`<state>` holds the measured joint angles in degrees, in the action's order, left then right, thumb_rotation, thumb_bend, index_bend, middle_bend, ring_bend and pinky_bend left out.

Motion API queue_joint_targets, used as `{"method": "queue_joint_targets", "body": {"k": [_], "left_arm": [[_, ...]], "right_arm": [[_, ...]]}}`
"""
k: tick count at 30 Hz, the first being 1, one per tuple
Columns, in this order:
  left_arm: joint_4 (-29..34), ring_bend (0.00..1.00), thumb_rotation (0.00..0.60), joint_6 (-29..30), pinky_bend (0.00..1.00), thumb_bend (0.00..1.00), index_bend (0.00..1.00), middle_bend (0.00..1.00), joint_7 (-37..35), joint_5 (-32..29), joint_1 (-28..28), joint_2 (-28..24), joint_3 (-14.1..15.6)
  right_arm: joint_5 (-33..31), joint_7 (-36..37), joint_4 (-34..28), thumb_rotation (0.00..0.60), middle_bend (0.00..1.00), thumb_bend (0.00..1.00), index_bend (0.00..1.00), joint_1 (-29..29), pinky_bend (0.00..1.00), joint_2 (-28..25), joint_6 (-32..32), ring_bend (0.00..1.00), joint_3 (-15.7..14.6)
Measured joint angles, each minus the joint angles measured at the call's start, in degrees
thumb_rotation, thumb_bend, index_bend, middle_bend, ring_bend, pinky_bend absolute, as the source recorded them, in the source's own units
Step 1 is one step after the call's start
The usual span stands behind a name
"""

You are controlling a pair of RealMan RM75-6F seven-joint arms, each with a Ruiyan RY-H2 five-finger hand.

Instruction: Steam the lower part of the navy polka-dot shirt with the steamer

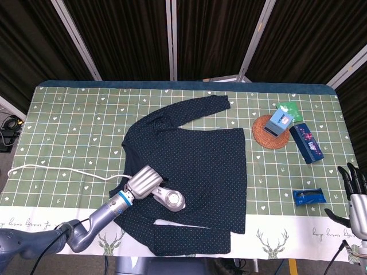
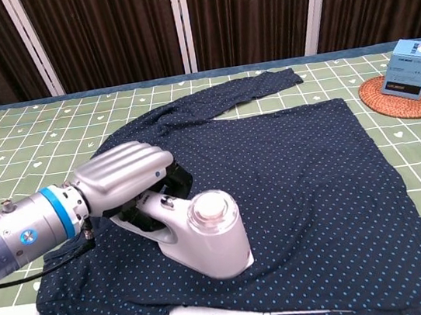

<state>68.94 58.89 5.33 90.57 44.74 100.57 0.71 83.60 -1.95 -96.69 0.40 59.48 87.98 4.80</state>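
Left hand (image 2: 123, 175) gripping steamer (image 2: 206, 236) on navy shirt (image 2: 306, 167); right hand (image 1: 354, 197), fingers spread, holding nothing, head view only

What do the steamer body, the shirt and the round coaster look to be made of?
Steamer: glossy white-grey plastic, judging by the smooth moulded shell with soft highlights. Shirt: thin soft woven or knit fabric, matte, lying in loose folds and ripples; the fibre cannot be told. Coaster: probably woven rattan or cork, warm brown with faint concentric rings, matte.

Left hand (image 1: 141, 183) grips steamer (image 1: 170, 199) on navy shirt (image 1: 192, 172) – right hand (image 1: 355, 195) idle, fingers spread
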Motion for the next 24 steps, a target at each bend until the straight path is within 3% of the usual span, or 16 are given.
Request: {"method": "queue_joint_targets", "body": {"k": [7,24], "left_arm": [[1.1,0.78,0.600,1.0,1.00,0.57,0.94,0.86,-1.0,2.0,-0.2,-0.5,0.9],[-1.6,0.78,0.600,0.3,1.00,0.57,0.94,0.86,-2.2,-0.2,-1.8,-2.4,0.3]], "right_arm": [[0.1,-0.1,-0.1,0.600,0.00,0.00,0.00,0.0,0.00,0.0,0.1,0.00,0.0],[0.2,0.0,0.0,0.600,0.00,0.00,0.00,-0.1,0.00,0.0,0.1,0.00,-0.1]]}}
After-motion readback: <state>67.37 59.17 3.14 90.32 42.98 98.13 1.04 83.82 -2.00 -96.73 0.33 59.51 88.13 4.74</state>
